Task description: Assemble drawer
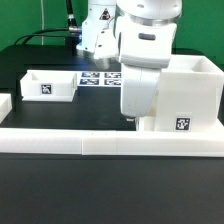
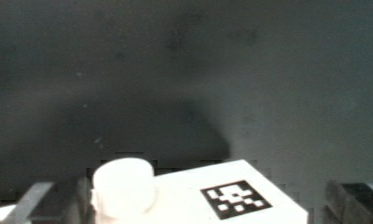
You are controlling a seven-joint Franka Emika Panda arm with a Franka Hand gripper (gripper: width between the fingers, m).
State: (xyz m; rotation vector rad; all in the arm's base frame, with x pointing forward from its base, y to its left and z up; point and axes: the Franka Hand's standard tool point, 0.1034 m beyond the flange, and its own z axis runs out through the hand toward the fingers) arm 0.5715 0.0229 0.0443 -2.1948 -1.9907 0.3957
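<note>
In the exterior view the drawer's tall white box housing (image 1: 188, 95) stands at the right with a tag on its front. One small open-top tray (image 1: 47, 86) sits at the left. My arm reaches down in the middle and its gripper (image 1: 131, 118) is low, just left of the housing, mostly hidden by the wrist. In the wrist view the gripper (image 2: 197, 206) is open, with a finger (image 2: 41, 203) at each side. Between them lies a white tagged tray face (image 2: 240, 196) with a rounded knob (image 2: 122, 190). The fingers stand apart from it.
A long low white rail (image 1: 110, 145) runs across the front of the table. The marker board (image 1: 100, 78) lies flat behind the arm. Black cables hang at the back. The dark table top (image 2: 183, 80) fills most of the wrist view.
</note>
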